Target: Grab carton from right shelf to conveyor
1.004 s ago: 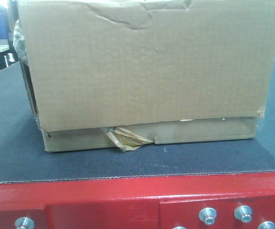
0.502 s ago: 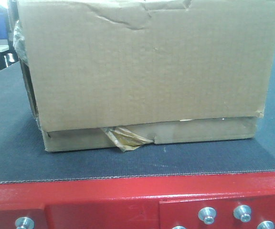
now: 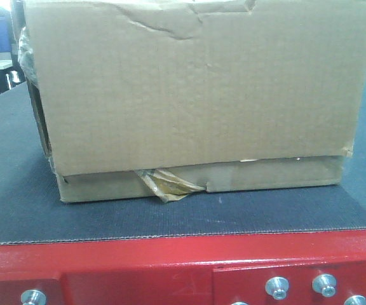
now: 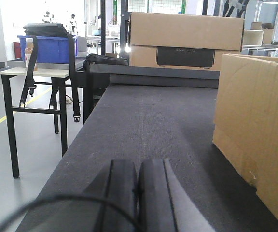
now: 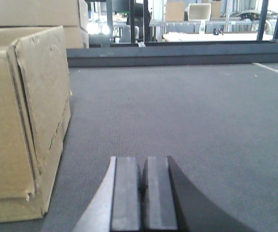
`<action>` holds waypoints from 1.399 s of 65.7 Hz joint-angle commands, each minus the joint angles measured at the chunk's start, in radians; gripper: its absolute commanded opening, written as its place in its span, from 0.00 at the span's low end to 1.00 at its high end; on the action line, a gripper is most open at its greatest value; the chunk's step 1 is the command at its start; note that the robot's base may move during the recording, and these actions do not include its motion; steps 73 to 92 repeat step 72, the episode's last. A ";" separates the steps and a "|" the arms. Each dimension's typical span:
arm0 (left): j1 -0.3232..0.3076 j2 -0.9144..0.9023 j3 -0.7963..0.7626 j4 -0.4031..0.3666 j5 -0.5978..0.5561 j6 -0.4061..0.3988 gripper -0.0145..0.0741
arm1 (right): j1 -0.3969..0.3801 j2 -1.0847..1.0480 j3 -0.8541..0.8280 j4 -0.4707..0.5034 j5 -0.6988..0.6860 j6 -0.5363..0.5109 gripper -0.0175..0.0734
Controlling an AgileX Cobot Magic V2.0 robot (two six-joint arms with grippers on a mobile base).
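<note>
The carton (image 3: 196, 95) sits flat on the conveyor (image 3: 170, 219) belt, near its red front edge. Left pincer (image 4: 138, 193) and right pincer (image 5: 143, 193) are both pressed closed, empty, flanking it without contact — a careless sideways withdrawal could nudge the carton askew.

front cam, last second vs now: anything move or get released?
Nothing visibly changed. The carton sits in the same spot on the conveyor, tape scrap and creases unchanged. In the wrist views, the left gripper and right gripper are shut and empty, apart from the carton on either side.
</note>
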 commanded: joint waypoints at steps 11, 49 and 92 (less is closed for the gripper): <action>0.002 -0.004 -0.001 -0.007 -0.017 0.000 0.17 | -0.007 -0.003 0.000 0.006 -0.032 -0.012 0.12; 0.002 -0.004 -0.001 -0.007 -0.017 0.000 0.17 | -0.007 -0.003 0.000 0.006 -0.032 -0.012 0.12; 0.002 -0.004 -0.001 -0.007 -0.017 0.000 0.17 | -0.007 -0.003 0.000 0.006 -0.032 -0.012 0.12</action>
